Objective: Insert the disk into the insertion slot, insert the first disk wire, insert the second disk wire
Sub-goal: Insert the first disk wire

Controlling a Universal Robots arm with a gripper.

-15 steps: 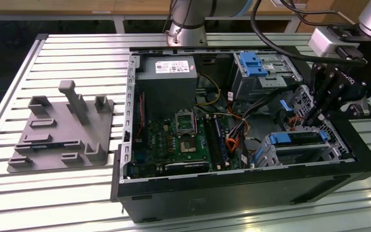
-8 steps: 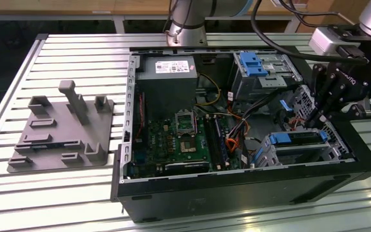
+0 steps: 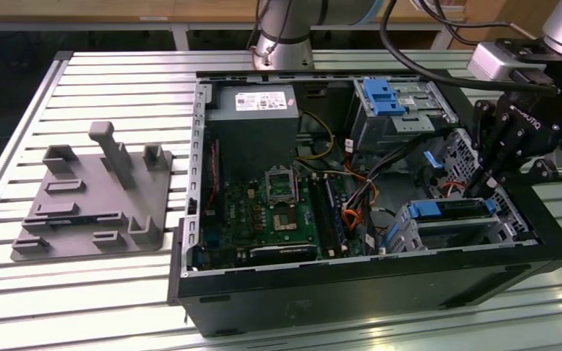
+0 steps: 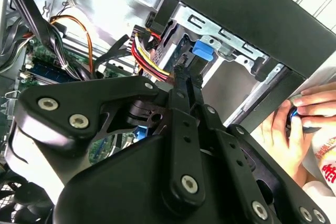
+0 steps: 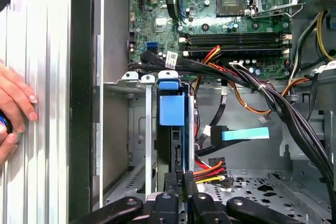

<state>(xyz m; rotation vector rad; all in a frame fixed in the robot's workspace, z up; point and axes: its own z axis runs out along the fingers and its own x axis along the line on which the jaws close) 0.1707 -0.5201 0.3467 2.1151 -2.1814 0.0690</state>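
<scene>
Gripper: in both wrist views we are seeing the gripper (image 5: 182, 176) (image 4: 184, 72) with its two fingers drawn nearly together, a small gap between them. We cannot tell whether anything thin is pinched there.
Disk: one disk (image 5: 171, 109) is sitting inside the insertion slot (image 5: 137, 129), straight ahead of the fingertips and touching or almost touching them.
Disk axis: in the first wrist view it is standing on edge, with its long axis running in line with the fingers and its blue frame end pointing away from the gripper, toward the motherboard (image 5: 220, 3).
Exterior view: the gripper (image 3: 484, 191) is reaching down at one end of the disk (image 3: 452, 210).
Wires: one red-yellow-orange wire bundle (image 5: 210, 171) is lying just beside the fingers, and one pale-blue cable tab (image 5: 245, 134) is lying further ahead.
Writing: we are noticing a white sticker on the power supply (image 3: 261, 101); its print is too small to tell.
Other counts: one taller bay (image 3: 383, 95) is standing well beyond the gripper. One grey fixture plate (image 3: 96, 197) is lying outside the case. A person's hand (image 5: 16, 103) is resting on the slatted table (image 5: 47, 51).
</scene>
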